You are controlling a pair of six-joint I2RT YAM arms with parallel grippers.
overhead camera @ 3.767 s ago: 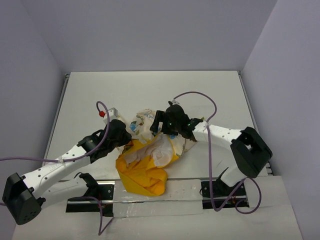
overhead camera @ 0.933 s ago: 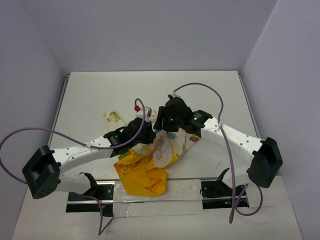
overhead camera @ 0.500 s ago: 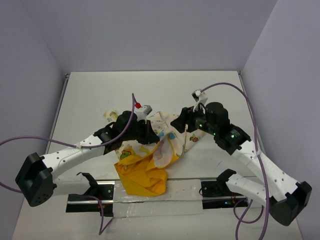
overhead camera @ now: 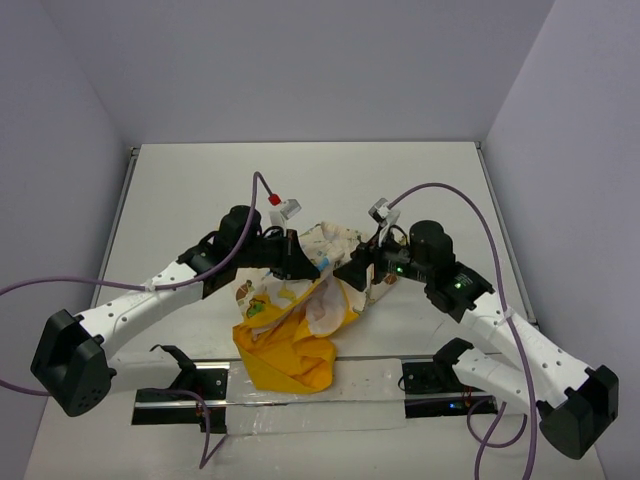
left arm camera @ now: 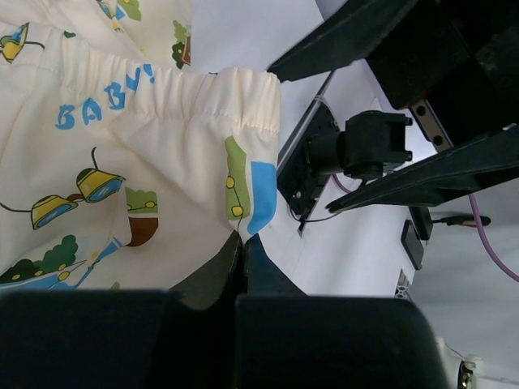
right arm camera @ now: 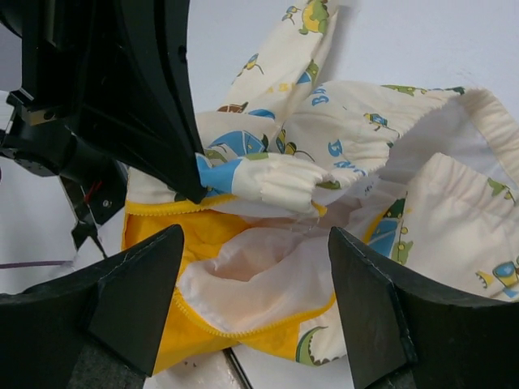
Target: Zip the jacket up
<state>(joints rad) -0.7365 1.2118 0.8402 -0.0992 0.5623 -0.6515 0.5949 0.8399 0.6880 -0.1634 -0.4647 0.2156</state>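
Now left end effector (left arm camera: 241,243) clamps jacket (left arm camera: 154,154); right end effector (overhead camera: 352,273) agape.

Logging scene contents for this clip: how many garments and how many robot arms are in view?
Jacket: 1
Robot arms: 2 (left arm, right arm)
Total: 3

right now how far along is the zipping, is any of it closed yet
Done: almost nothing. The jacket lies bunched and open, yellow lining showing, no closed zip visible. In hand: the left gripper is shut on a cream printed edge; the right gripper is open over the cloth, holding nothing. Remaining: spread the front, find both zipper sides, join them, pull the slider up.
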